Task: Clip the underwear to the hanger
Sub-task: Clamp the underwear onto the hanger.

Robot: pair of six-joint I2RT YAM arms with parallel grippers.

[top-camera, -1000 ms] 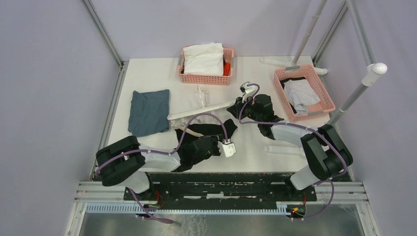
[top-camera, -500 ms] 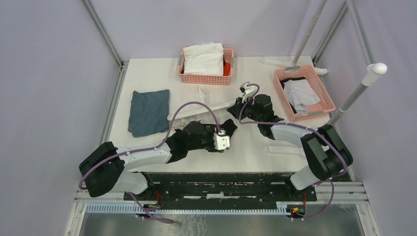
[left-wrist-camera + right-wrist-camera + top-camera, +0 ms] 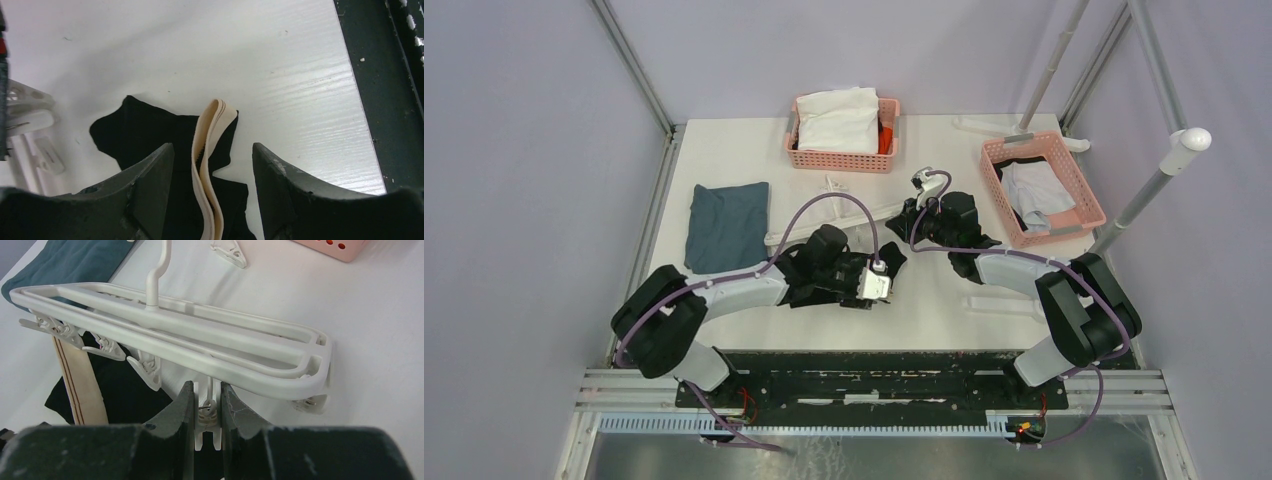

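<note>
White worktop (image 3: 944,300): the left arm, elbow bent, reaches inward, its left claw (image 3: 212,150) spread wide over the underwear (image 3: 150,130), which lies crumpled partly beneath the hanger (image 3: 175,335). The right arm stretches toward centre, right claw (image 3: 206,387) pinching a dangling clip (image 3: 207,427).

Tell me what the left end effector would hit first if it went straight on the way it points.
Probably the underwear: its beige waistband lies right between the open jaws of the left end effector, on the white table. How far off it is, the wrist view does not show.
</note>
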